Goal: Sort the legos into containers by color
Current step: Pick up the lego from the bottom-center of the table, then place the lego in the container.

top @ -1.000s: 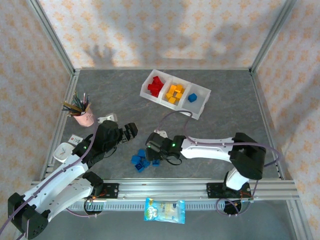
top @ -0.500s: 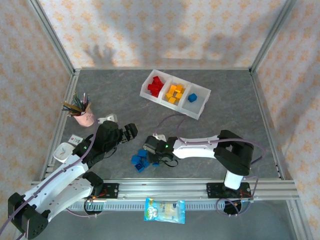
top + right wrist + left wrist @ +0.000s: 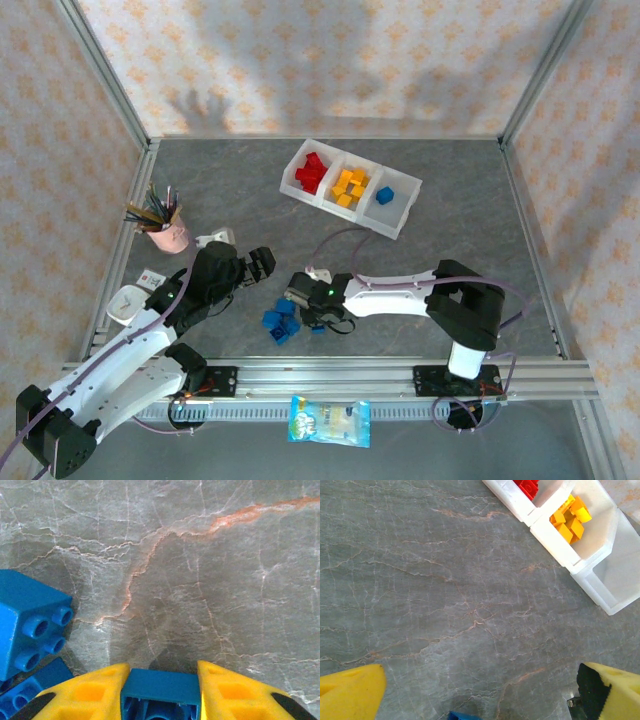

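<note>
In the top view, the right gripper (image 3: 314, 311) is sitting low in the middle of the frame, just beside the pile of blue legos (image 3: 277, 323). In its wrist view, the two yellow fingers (image 3: 85, 692) are pressing on both sides of one blue brick (image 3: 159, 686) at the bottom edge. So we are pinching it, with the jaws nearly closed. (Only a small bit of the brick is showing, so we cannot tell how deep the fingers are sitting on it.) A second brick (image 3: 32, 625) is lying at the left of that view, apart from the fingers.

The left gripper (image 3: 480, 700) is hanging wide open and is holding nothing.

The tray (image 3: 404, 213) is lying in the upper middle of the top view, well apart from us. The red legos (image 3: 312, 172) are in its left box, the yellow legos (image 3: 350, 187) are in the middle box, and a lone blue lego (image 3: 385, 195) is in the right box.

To do this step well, we are planning to squeeze firmly and lift straight up, so we are not bumping the pile beside us. Then we carry the brick over the right box, come down low, and only then let go, so it is not bouncing out.
</note>
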